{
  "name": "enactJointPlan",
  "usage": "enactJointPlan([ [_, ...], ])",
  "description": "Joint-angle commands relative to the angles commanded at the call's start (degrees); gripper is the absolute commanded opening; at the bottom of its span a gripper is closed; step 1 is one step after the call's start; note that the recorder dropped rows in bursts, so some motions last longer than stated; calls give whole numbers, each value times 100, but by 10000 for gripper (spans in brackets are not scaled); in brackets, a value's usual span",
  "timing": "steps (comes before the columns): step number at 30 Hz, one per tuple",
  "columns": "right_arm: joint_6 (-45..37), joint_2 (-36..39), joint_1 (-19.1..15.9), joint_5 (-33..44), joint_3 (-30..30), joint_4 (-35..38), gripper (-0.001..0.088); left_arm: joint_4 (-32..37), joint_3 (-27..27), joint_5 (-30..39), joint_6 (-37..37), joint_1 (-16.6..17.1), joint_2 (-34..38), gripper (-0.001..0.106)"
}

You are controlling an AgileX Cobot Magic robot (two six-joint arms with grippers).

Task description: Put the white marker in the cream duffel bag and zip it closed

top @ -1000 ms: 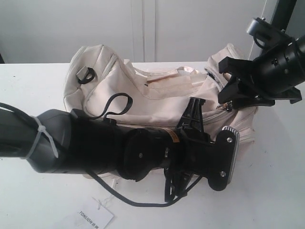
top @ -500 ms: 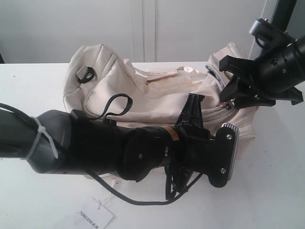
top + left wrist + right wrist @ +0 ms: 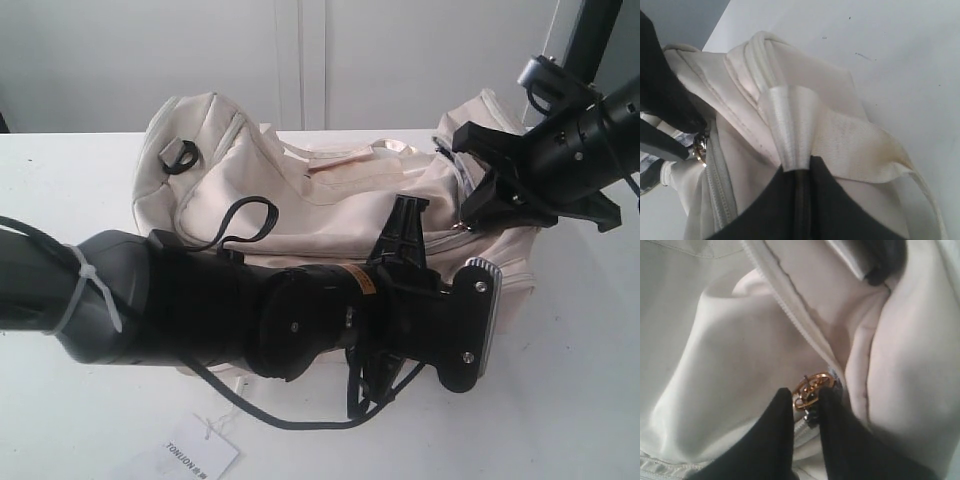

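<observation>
Right pincer (image 3: 806, 402): black fingertips closing on the gold ring pull (image 3: 812, 385), at the right end of the cream duffel bag (image 3: 300, 200).
Left pincer (image 3: 800, 172): clamped on a satin strap handle (image 3: 790, 125), bag's near side.
Bag: lies on the white table (image 3: 80, 170); contents hidden.
Paper tag (image 3: 190, 455): reads "TONLION", on the table in front of the bag.
</observation>
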Motion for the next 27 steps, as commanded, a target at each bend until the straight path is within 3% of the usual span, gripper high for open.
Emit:
enactJointPlan([
  [3,-172,-39,0,-119,0,-10,0,0,0,0,-11,0,0,0],
  [9,-776,-234,0,-110,-179,1,0,0,0,24,-11,0,0,0],
  [13,-1328,-314,22,287,-541,1,0,0,0,24,-11,0,0,0],
  [18,-1395,-150,165,579,-945,-357,3,23,0,10,11,0,0,0],
  [27,-1395,597,455,781,-1249,-689,249,37,0,-3,463,0,0,0],
])
